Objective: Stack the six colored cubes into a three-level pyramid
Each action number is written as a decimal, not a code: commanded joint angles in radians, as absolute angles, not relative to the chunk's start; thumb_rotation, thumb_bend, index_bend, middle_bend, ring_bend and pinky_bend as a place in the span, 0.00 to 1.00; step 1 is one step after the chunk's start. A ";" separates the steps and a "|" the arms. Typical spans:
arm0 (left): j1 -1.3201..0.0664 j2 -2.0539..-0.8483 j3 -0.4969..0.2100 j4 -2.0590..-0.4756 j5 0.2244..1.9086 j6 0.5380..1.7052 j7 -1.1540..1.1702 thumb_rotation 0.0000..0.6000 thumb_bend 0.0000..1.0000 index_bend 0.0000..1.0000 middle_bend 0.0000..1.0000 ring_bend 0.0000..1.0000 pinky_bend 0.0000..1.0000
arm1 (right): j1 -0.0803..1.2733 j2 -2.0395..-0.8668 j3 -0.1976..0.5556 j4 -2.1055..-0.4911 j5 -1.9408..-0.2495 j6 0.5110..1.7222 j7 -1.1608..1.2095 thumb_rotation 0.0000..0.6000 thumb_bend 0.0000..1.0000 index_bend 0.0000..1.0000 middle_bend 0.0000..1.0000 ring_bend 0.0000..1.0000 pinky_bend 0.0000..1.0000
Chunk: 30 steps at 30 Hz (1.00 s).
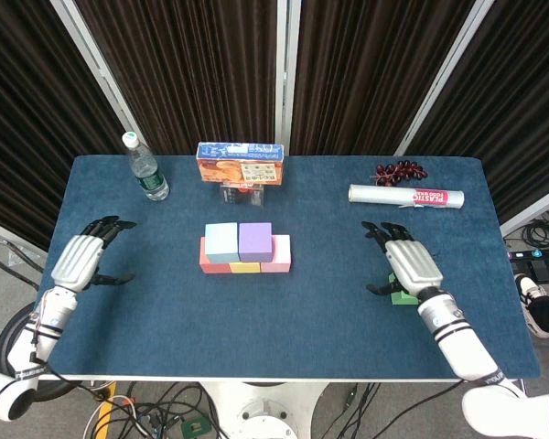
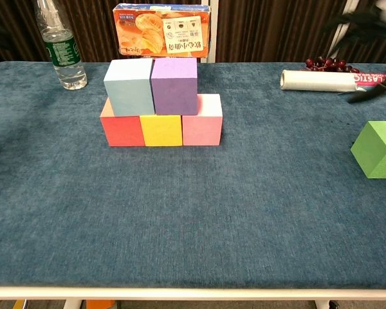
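1. Structure: five of the six cubes stand near the middle of the blue felt-covered table (image 2: 199, 212). The bottom row, in the chest view, runs red cube (image 2: 122, 130), yellow cube (image 2: 161, 130), pink cube (image 2: 202, 121), sides touching. On top sit the light blue cube (image 2: 128, 86) and the purple cube (image 2: 174, 85), side by side. The top level is not yet placed.

2. Outstanding item: the green foam cube (image 2: 377, 149) rests on the table well to the right of the stack, turned so that a corner edge faces the chest camera.

3. Right hand (image 1: 409, 264): released, fingers spread, holding nothing. In the head view it sits over the green cube and hides most of it; only a sliver shows at the wrist side. The palm is well above the cube, not touching it; the chest view catches only dark blurred fingers at its right edge.

4. Left hand (image 1: 80, 259): released, fingers spread, holding nothing, near the table's left edge and well apart from stack and green cube.

5. Governing relation: the green cube lies directly under the right hand and far from the left, so in my judgement the pick falls to the right hand, followed by a carry leftward to the stack.
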State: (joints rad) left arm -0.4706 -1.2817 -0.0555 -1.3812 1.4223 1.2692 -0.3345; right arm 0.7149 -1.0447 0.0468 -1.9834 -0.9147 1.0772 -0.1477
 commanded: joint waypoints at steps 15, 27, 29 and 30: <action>-0.418 -1.240 -0.072 -1.463 1.402 1.260 -0.322 1.00 0.08 0.19 0.21 0.11 0.16 | 0.532 -1.164 -0.028 -1.702 -1.070 1.048 -0.010 1.00 0.03 0.00 0.19 0.00 0.00; -0.405 -1.226 -0.087 -1.503 1.400 1.252 -0.311 1.00 0.08 0.19 0.20 0.11 0.16 | 0.485 -1.199 -0.013 -1.575 -1.180 1.050 0.038 1.00 0.04 0.00 0.19 0.00 0.00; -0.402 -1.225 -0.088 -1.507 1.399 1.250 -0.310 1.00 0.08 0.19 0.20 0.11 0.16 | 0.480 -1.211 -0.013 -1.553 -1.194 1.048 0.036 1.00 0.05 0.00 0.21 0.00 0.00; -0.402 -1.224 -0.089 -1.508 1.399 1.249 -0.311 1.00 0.08 0.19 0.20 0.11 0.16 | 0.478 -1.216 -0.012 -1.546 -1.199 1.046 0.039 1.00 0.07 0.00 0.23 0.00 0.00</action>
